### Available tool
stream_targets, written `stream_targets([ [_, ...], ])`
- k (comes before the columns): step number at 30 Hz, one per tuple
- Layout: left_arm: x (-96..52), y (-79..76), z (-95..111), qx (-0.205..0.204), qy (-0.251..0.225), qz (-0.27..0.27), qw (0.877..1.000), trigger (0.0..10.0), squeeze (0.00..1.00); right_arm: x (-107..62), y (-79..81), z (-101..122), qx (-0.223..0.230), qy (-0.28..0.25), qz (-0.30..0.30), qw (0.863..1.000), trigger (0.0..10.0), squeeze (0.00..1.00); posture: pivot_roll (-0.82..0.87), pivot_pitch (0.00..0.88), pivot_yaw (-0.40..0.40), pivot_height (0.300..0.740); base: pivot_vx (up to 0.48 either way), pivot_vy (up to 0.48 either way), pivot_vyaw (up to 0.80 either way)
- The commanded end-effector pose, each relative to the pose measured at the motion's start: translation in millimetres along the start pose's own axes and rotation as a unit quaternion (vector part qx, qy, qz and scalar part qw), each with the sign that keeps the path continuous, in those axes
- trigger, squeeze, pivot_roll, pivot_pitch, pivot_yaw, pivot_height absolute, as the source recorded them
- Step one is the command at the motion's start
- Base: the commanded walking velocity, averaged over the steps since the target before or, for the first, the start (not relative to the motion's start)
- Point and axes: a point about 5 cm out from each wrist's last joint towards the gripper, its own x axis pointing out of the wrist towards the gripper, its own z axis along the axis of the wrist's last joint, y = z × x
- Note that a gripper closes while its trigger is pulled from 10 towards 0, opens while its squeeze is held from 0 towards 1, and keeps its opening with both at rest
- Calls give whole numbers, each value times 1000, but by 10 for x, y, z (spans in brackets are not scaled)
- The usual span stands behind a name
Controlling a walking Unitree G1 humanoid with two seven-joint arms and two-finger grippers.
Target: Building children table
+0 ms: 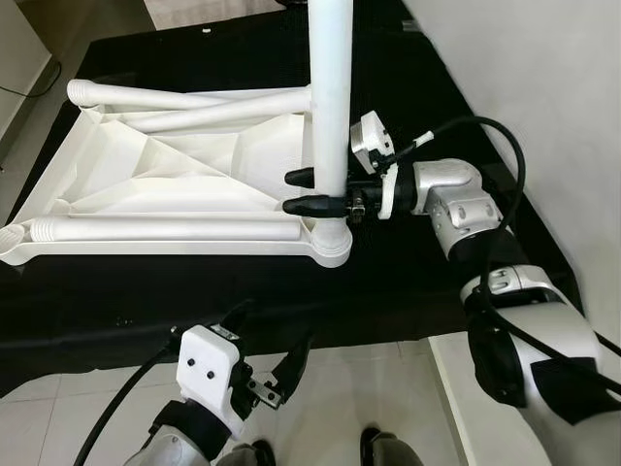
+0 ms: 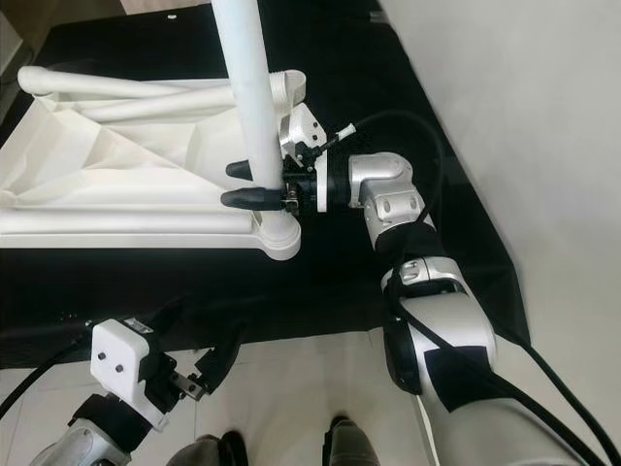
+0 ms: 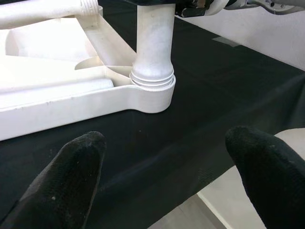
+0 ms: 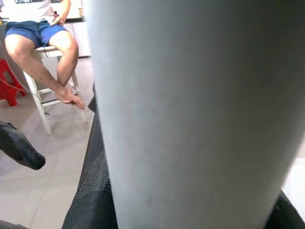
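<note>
An upturned white plastic table top [image 1: 175, 165] lies on a black cloth [image 1: 408, 282]. One white table leg [image 1: 331, 87] stands upright in the near right corner socket [image 3: 152, 90]. My right gripper [image 1: 293, 191] reaches in from the right and is shut on this leg a little above the socket, one finger on each side. In the right wrist view the leg [image 4: 190, 109] sits very close. Three more legs [image 1: 165, 229] [image 1: 194, 97] lie loose in the table top. My left gripper [image 1: 272, 354] hangs open above the cloth's near edge, with nothing between its fingers [image 3: 62, 181].
A white wall [image 1: 543, 68] runs along the right of the cloth. Pale tiled floor [image 1: 349, 388] lies in front, where my feet [image 1: 378, 447] stand. A person [image 4: 43, 38] sits on a chair beyond the table, beside a red stool [image 4: 7, 81].
</note>
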Motion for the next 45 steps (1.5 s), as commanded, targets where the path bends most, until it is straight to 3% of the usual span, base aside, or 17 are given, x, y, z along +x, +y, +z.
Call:
stream_targets([
  [1,-21,-7,-4,1,4,1,1000,10000,0,-1,17,-48,-1,-16,-19,1000,0,0,53,254,50,740,0,0,0],
  [9,-8,11,-7,0,3,-1,1000,10000,0,-70,237,-274,42,-23,-167,985,0,0,19,261,53,740,0,0,0],
  [10,-5,26,-8,1,3,-1,1000,10000,0,-85,292,-471,52,33,-335,940,0,0,9,265,60,740,0,0,0],
  [13,-5,26,-8,1,3,-1,1000,10000,0,-85,292,-471,52,33,-335,940,0,0,9,265,60,740,0,0,0],
  [14,-3,35,-8,1,3,-2,1000,10000,0,-169,455,-642,72,85,-472,874,0,0,1,266,61,740,0,0,0],
  [15,6,46,-10,1,3,-3,1000,10000,0,-139,652,-718,86,102,-516,846,0,0,5,261,70,740,0,0,0],
  [17,14,55,-19,2,4,-5,1000,10000,0,-41,766,-750,106,98,-526,838,0,0,-5,251,78,740,0,0,0],
  [21,35,75,-45,5,6,-6,1000,10000,0,283,818,-663,121,56,-472,871,0,0,-3,233,76,740,0,0,0],
  [24,39,79,-48,6,6,-5,1000,10000,0,314,804,-649,117,54,-462,877,0,0,-2,233,74,740,0,0,0],
  [25,40,83,-47,6,5,-3,1000,10000,0,322,783,-632,113,56,-453,883,3412,0,-2,233,74,740,0,0,0],
  [26,41,85,-47,7,5,-2,1000,10000,0,322,770,-621,111,57,-447,886,3412,0,-2,233,74,740,0,0,0],
  [27,40,89,-47,7,4,-1,1000,10000,0,324,746,-609,117,54,-436,891,10000,0,-6,233,73,740,0,0,0],
  [32,39,92,-47,7,4,-1,1000,10000,0,318,736,-539,115,50,-434,892,10000,0,-6,233,73,740,0,0,0],
  [33,41,90,-46,6,4,-1,1000,10000,0,312,672,-452,107,28,-414,903,10000,1000,-10,236,73,740,0,0,0],
  [36,43,88,-44,5,3,-2,1000,10000,0,310,618,-353,95,8,-396,913,10000,1000,-9,236,72,740,0,0,0],
  [44,52,72,-35,3,0,-1,1000,10000,0,319,501,-163,73,-44,-190,978,10000,1000,0,246,66,740,0,0,0],
  [45,49,66,-33,3,0,-1,1000,10000,0,300,506,-207,58,-25,-134,989,10000,75,5,248,64,740,0,0,0],
])
